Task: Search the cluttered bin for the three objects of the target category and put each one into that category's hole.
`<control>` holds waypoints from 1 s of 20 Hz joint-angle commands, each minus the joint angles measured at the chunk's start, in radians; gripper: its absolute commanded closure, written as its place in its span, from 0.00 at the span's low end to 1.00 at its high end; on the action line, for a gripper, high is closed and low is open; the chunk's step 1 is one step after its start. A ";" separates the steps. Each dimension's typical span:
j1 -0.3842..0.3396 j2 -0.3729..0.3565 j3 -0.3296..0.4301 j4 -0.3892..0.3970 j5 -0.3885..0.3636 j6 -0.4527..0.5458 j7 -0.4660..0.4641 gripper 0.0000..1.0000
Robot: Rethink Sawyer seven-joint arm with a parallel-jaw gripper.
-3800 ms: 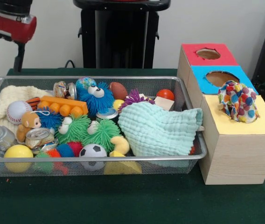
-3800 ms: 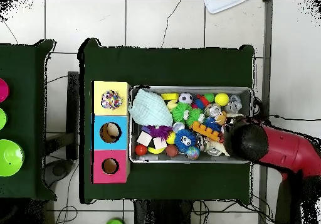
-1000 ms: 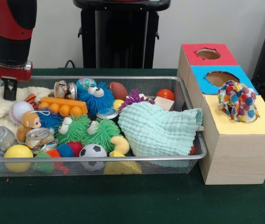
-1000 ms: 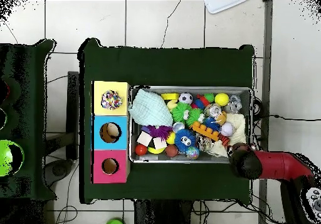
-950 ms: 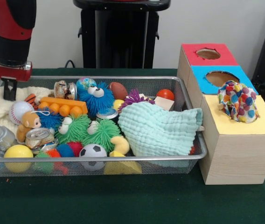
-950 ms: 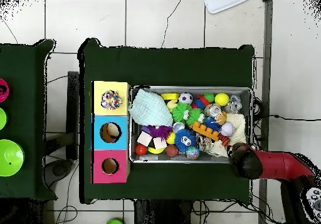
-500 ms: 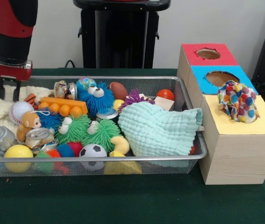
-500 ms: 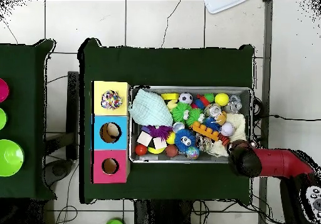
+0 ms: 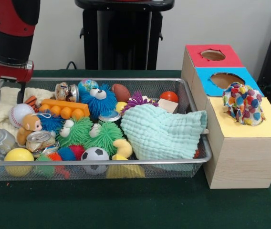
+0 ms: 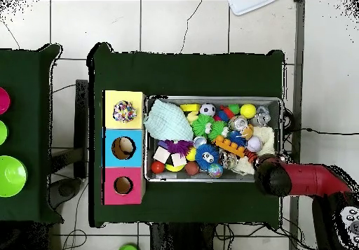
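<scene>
A Sawyer gripper (image 9: 7, 87), fingers spread and empty, is hanging over the cream cloth (image 9: 7, 102) at the wire bin's (image 9: 97, 163) end corner; one patterned cloth (image 9: 243, 103) is already plugging the yellow hole, so descending and pinching seems next.

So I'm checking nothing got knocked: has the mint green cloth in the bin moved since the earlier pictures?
No. The mint green cloth lies at the same end of the wire bin, beside the yellow-topped box, as before.
</scene>
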 commanded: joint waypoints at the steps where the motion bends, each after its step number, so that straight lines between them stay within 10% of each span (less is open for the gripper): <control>1: 0.015 0.030 0.089 -0.055 -0.081 0.063 -0.206 0.00; 20: 0.077 0.196 0.039 -0.211 -0.294 -0.068 -0.081 0.00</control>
